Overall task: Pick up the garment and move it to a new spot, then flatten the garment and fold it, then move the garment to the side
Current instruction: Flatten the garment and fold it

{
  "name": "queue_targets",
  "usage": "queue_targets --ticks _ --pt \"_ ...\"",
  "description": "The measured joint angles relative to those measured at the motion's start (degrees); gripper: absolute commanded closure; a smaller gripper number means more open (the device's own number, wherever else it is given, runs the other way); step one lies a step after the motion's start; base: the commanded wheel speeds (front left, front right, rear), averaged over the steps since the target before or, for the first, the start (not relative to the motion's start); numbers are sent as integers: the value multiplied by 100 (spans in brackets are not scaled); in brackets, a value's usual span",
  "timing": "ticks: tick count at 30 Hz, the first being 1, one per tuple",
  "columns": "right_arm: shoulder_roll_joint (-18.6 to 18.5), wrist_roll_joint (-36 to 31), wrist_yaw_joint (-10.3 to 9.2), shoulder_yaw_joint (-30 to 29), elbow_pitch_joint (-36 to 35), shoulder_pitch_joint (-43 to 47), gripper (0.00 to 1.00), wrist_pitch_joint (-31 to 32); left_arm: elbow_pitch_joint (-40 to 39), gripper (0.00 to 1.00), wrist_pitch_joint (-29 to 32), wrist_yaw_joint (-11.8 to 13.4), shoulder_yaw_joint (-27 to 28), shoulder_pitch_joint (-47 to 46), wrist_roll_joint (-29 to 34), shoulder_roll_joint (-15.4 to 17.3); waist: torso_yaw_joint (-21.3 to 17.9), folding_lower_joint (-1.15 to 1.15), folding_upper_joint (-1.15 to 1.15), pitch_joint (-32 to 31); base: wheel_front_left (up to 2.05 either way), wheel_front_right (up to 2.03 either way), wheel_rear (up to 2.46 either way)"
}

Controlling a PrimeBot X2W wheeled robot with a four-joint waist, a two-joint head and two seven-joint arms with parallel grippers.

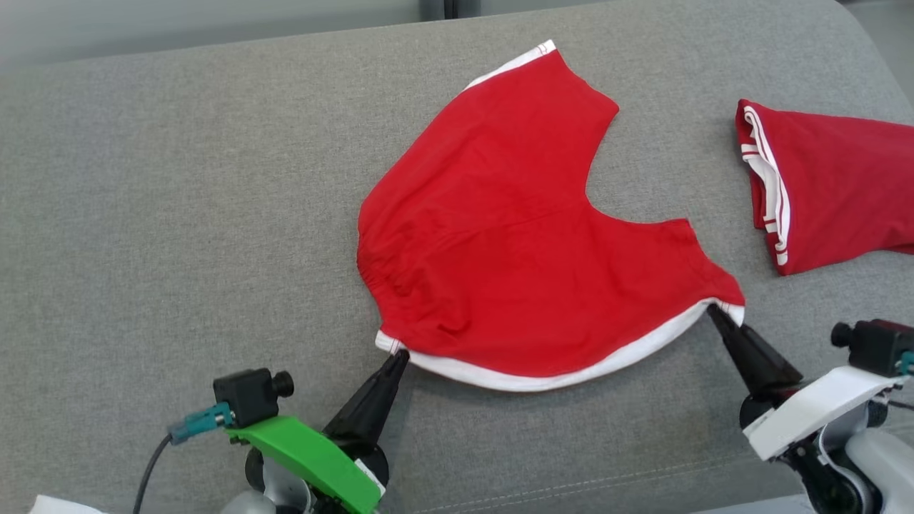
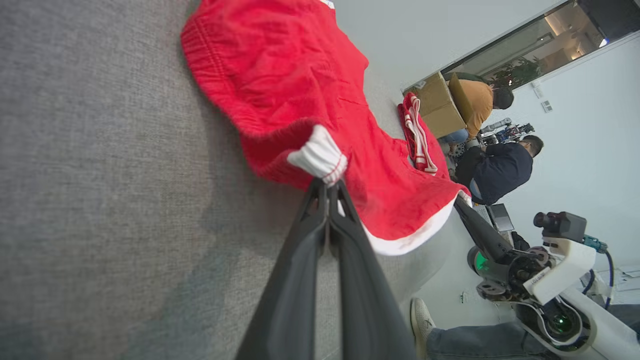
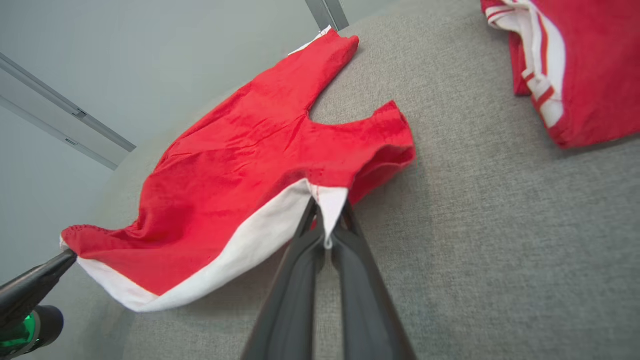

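Note:
The garment (image 1: 514, 235) is a pair of red shorts with a white side band, spread out with its legs apart, its near edge lifted and the rest lying on the grey cushion. My left gripper (image 1: 401, 353) is shut on the garment's near-left corner by the elastic waistband; the left wrist view has its tips (image 2: 328, 184) pinching the white bunched corner of the garment (image 2: 280, 75). My right gripper (image 1: 714, 310) is shut on the near-right corner at the leg hem; in the right wrist view its tips (image 3: 327, 220) clamp the white edge of the garment (image 3: 240, 165). The white band sags between both grips.
A second red garment with white stripes (image 1: 828, 185) lies folded at the right edge of the cushion (image 1: 178, 214). Grey cushion stretches bare to the left. In the left wrist view, two people (image 2: 500, 165) sit beyond the cushion, and a shoe (image 2: 422, 317) shows near the bottom.

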Motion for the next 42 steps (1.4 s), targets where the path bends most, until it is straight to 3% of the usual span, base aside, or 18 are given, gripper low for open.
queue_targets --ticks 6,14,25,32,39,40,41,42 --pt "-382 320 33 -439 -593 -357 100 45 -979 100 519 219 89 -314 -133 272 12 0 0 203 0 0 0" --pt "-435 646 14 -646 -756 -1836 100 868 -1230 100 1591 998 354 -1486 -205 593 154 0 0 684 0 0 0" --pt "-308 443 -590 -608 -172 -3734 100 1825 -339 100 2746 1066 760 -3264 -461 483 567 0 0 1447 0 0 0" --pt "-45 121 -722 -467 85 -4617 100 2005 416 100 2925 1063 1146 -3804 -219 319 756 1 0 1993 0 0 0" --pt "51 -44 -762 -333 539 -4849 100 2061 856 100 3009 1063 1181 -4096 -27 32 846 1 0 2365 0 0 0" --pt "100 -44 -759 -318 589 -4864 70 2061 899 72 3018 1063 1196 -4130 -18 13 855 1 0 2411 0 0 0" --pt "140 -47 -754 -288 639 -4879 70 2060 948 72 3025 1063 1221 -4161 20 -5 861 1 0 2450 0 0 0" --pt "159 -85 -753 -266 688 -4895 15 2050 1012 53 3025 1063 1254 -4198 36 -29 866 1 0 2483 0 0 0"
